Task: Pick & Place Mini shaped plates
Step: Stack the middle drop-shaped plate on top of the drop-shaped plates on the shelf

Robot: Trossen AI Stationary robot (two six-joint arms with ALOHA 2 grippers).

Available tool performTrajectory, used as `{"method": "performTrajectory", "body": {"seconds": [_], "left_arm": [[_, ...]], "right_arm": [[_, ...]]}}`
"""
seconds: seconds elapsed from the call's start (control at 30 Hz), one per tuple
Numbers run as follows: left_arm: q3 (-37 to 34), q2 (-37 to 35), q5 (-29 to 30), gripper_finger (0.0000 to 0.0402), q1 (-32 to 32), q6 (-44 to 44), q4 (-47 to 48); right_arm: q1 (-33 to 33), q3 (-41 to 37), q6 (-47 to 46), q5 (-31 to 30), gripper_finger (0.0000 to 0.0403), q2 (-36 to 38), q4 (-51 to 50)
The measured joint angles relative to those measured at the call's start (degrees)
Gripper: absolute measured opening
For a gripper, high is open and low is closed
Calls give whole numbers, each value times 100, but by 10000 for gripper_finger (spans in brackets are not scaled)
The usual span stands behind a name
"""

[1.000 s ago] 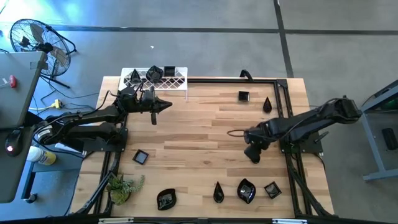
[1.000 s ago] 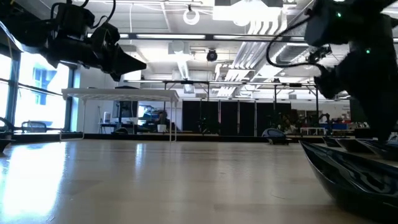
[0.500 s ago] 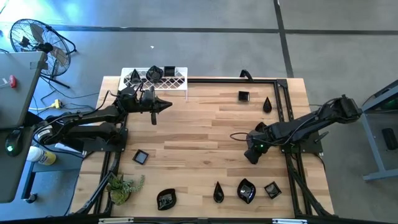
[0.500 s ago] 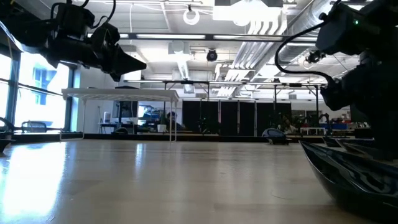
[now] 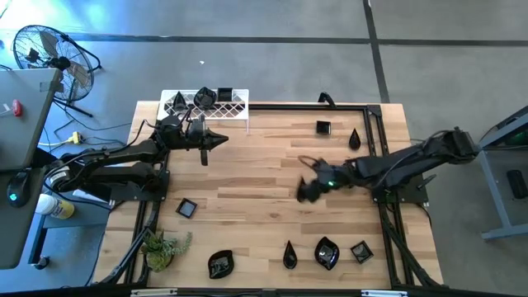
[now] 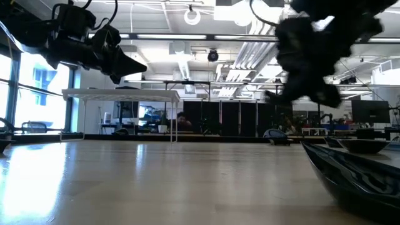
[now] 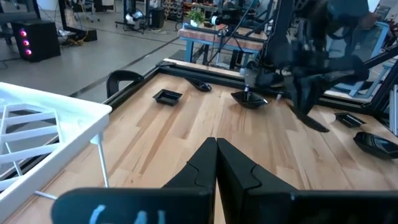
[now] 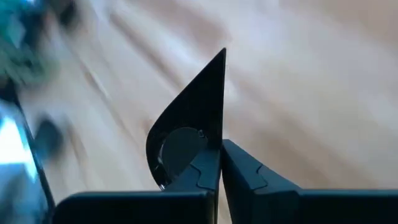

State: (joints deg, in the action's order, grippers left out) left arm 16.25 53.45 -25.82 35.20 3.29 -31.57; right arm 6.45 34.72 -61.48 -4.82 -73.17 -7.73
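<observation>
My right gripper hangs over the middle of the wooden table, right of centre, shut on a black teardrop mini plate. In the low view it is a blurred dark mass. My left gripper waits shut with nothing in it, pointing level just in front of the white wire rack. Other black mini plates lie flat on the table: two far right, one near left, and several along the near edge. My right gripper pinches the teardrop plate between its two fingers at the rim by its wide rounded end. The plate stands out ahead of the fingers, its pointed tip away from them and its round foot facing the camera. It is lifted clear of the table.
A small green plant sits at the near left corner. A black frame rail runs along the far and right sides. The rack holds a few dark plates. A large black dish lies close before the low camera.
My right gripper has swung quickly from near the right rail toward the table's left, risen a little and tipped up from pointing steeply down, carrying the teardrop plate clear of the wood.
</observation>
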Motion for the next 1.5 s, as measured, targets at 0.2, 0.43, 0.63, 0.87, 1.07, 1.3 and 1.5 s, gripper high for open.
{"method": "performTrajectory", "body": {"seconds": [0.2,0.43,0.63,0.87,1.07,1.3,1.5], "left_arm": [[0,0,0,1,0,0,0],[0,0,-1,1,0,-48,-1],[0,0,-2,1,0,-56,0],[0,0,-3,1,0,-50,36],[1,0,3,1,0,-69,259],[42,0,997,1,-605,212,1013],[338,149,2232,1,-1771,900,1953]], "right_arm": [[-620,905,569,-239,4,-1746,1125],[-1168,2767,1367,368,5,-3724,1202],[-1335,3803,1550,680,8,-4680,1183],[-1361,4103,1659,666,21,-4974,1184],[-1439,4104,1919,631,66,-4856,1151],[-1455,3619,3366,201,68,-3916,1305],[-1723,2062,3922,136,6,-3174,2575]]}}
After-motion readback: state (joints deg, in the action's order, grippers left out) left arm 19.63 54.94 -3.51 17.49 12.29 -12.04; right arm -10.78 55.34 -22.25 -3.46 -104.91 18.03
